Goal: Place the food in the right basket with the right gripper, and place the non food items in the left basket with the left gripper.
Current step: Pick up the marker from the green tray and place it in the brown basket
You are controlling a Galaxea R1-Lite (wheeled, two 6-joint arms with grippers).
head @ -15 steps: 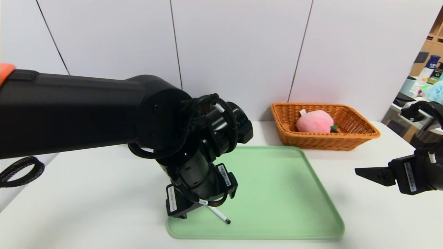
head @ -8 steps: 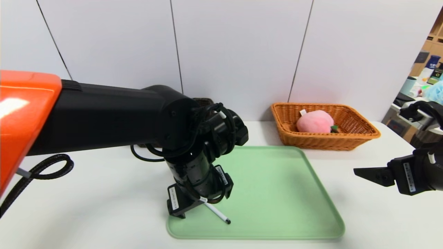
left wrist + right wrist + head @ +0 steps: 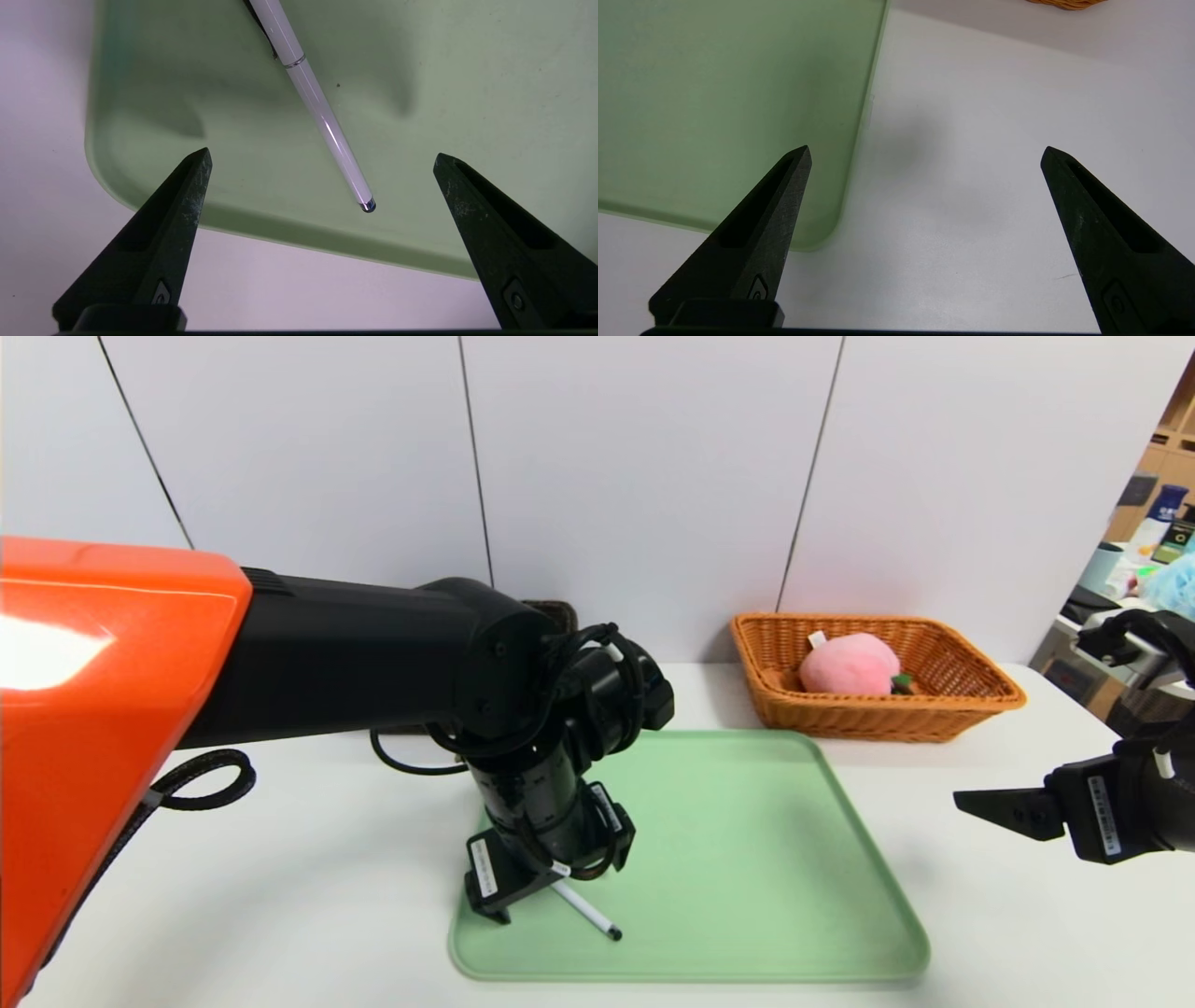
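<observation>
My left hand hangs over the tray, fingers wide apart; my idle right hand, also spread, is off the tray's right side. The pen lies slantwise in the tray's near-left part; I should straddle its middle, then descend squarely.

Head view: mounted high, facing forward and down; widest coverage. Left wrist view: close, facing down between the fingertips. Right wrist view: close, facing down. All three views share the green tray
</observation>
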